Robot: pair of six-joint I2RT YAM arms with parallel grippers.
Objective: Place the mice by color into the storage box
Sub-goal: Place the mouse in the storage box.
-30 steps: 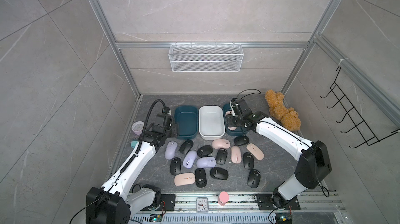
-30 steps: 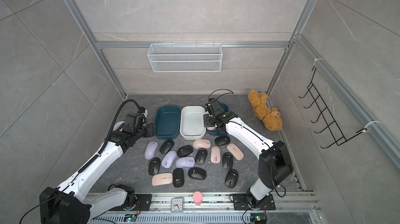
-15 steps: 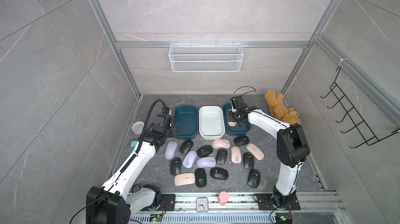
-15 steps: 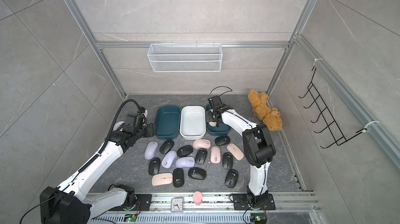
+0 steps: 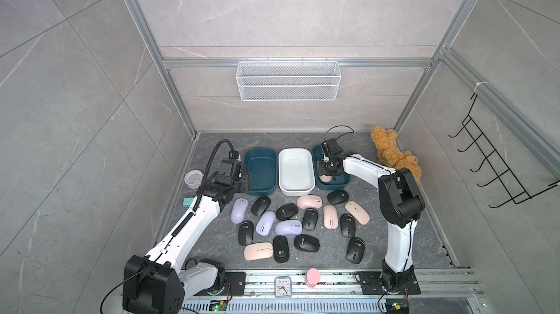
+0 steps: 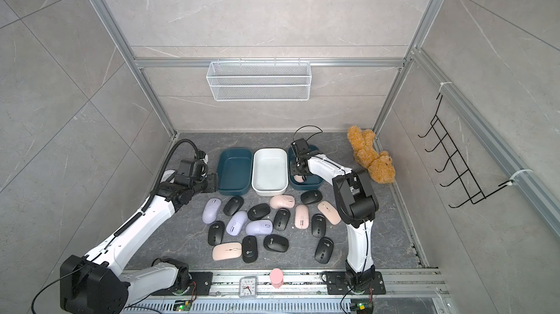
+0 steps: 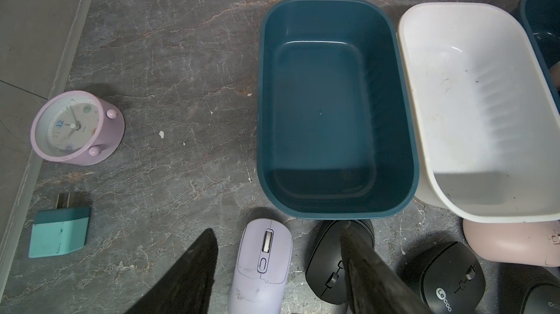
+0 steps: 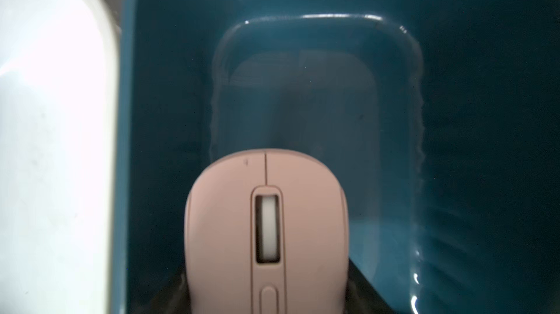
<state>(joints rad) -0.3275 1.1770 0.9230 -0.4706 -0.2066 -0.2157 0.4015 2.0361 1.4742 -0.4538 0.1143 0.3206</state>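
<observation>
**Pink mouse held inside a blue box**

The right tool (image 5: 325, 174) is closed tight on a pink mouse (image 8: 266, 230). It holds the mouse by its two sides, down inside the right blue box (image 8: 469, 115). The wheel of the mouse faces up. I cannot tell if the mouse touches the bottom of the box.

Three boxes sit in a row at the back of the desk (image 5: 224, 245). The white box (image 5: 295, 170) is in the middle. The left blue box (image 7: 333, 100) is on one side of it and the right blue box is on the other.

The left tool (image 5: 244, 182) is partly open and holds nothing. It hangs just beside the front corner of the left blue box. A purple mouse (image 7: 260, 267) lies on the desk under it, between its two fingers (image 7: 188, 273). A black mouse (image 7: 330, 264) lies just beside the purple one.

The other mice (image 5: 306, 242) lie in a bunch on the desk in front of the boxes. Some are black, some purple, some pink.

A round clock (image 7: 72, 127) stands near the left wall. A brown teddy bear (image 5: 394, 154) sits in the back corner.
</observation>
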